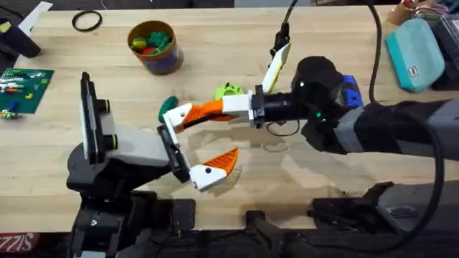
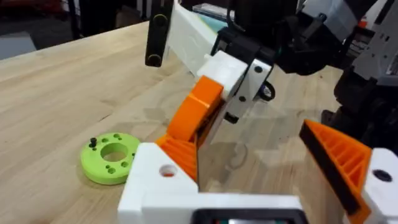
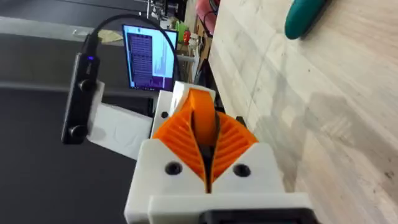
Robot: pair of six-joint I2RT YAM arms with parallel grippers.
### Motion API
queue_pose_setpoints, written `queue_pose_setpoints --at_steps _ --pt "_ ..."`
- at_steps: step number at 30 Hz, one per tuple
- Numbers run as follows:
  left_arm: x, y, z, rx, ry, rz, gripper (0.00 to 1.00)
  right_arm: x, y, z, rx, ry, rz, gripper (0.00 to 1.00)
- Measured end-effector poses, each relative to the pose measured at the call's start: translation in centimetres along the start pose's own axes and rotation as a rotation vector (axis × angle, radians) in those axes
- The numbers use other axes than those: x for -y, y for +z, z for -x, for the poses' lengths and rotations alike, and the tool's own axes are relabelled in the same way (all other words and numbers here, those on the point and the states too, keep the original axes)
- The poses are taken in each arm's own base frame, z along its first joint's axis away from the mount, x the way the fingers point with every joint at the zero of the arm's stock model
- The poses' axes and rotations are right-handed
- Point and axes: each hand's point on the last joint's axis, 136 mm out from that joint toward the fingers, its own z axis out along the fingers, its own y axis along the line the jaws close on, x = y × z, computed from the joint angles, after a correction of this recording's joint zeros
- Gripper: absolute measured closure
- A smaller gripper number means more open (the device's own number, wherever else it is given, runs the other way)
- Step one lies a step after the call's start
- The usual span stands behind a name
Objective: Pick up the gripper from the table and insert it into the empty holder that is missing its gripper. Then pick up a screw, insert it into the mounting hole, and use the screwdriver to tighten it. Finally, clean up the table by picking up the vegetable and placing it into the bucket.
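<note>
My right gripper (image 1: 204, 110) (image 3: 202, 118) reaches across the middle, shut, with a smooth orange piece (image 3: 199, 112) between its ribbed pads. Whether that piece is the loose gripper I cannot tell. Its tip rests against one finger of my left gripper (image 1: 211, 136) (image 2: 261, 134), which is wide open. The white holder (image 1: 278, 61) (image 2: 193, 37) with a black camera stands just behind. A green disc (image 1: 229, 91) (image 2: 111, 158) holds a small black screw (image 2: 93, 142). The blue screwdriver (image 1: 351, 93) lies behind my right arm. A green vegetable (image 1: 168, 105) (image 3: 305, 15) lies on the table. The bucket (image 1: 154, 46) stands at the back.
A teal pouch (image 1: 416, 50) sits at the back right. A green board (image 1: 25, 82) lies at the left edge and a black ring (image 1: 87, 21) at the back left. The bucket holds several colourful pieces.
</note>
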Motion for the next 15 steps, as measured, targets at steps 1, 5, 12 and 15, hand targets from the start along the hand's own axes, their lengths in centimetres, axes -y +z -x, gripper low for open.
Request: queue_pose_setpoints --at_steps 1,5,12,15 --pt "-0.01 0.00 0.01 0.000 0.000 0.001 0.014 -0.01 0.01 0.01 0.001 0.000 0.000 0.994" --pt "-0.04 0.00 0.02 0.000 0.000 0.002 0.014 -0.02 0.03 0.04 0.003 -0.001 0.000 0.994" --pt "0.17 0.00 0.01 -0.001 0.001 -0.009 0.014 -0.18 0.01 -0.19 -0.012 -0.002 0.007 0.872" --pt "0.52 -0.01 -0.04 -0.004 0.002 -0.029 0.014 -0.26 0.02 -0.55 -0.032 0.000 0.013 0.754"
